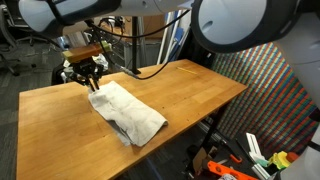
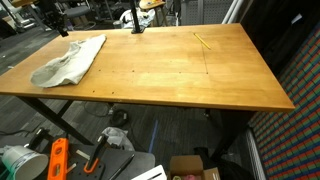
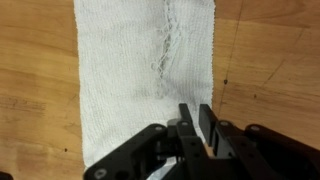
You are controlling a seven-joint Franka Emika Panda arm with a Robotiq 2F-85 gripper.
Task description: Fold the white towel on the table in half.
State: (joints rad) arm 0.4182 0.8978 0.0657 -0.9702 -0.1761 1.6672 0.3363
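Observation:
The white towel [image 1: 125,112] lies stretched out and a little rumpled on the wooden table [image 1: 190,85]. It shows in both exterior views, near a table corner [image 2: 68,60]. In the wrist view the towel [image 3: 140,70] fills the middle, with a wrinkle running down it. My gripper [image 3: 195,112] hovers over the towel's end, near its right edge, with the fingers open to a narrow slit above the cloth. In the exterior views the gripper [image 1: 88,80] [image 2: 61,32] is low at the towel's far end.
Bare wood [image 2: 180,70] covers most of the tabletop. A thin yellow stick [image 2: 202,41] lies near the far edge. Cables and a dark stand [image 2: 137,22] are behind the table. Tools and boxes [image 2: 58,158] lie beside the table.

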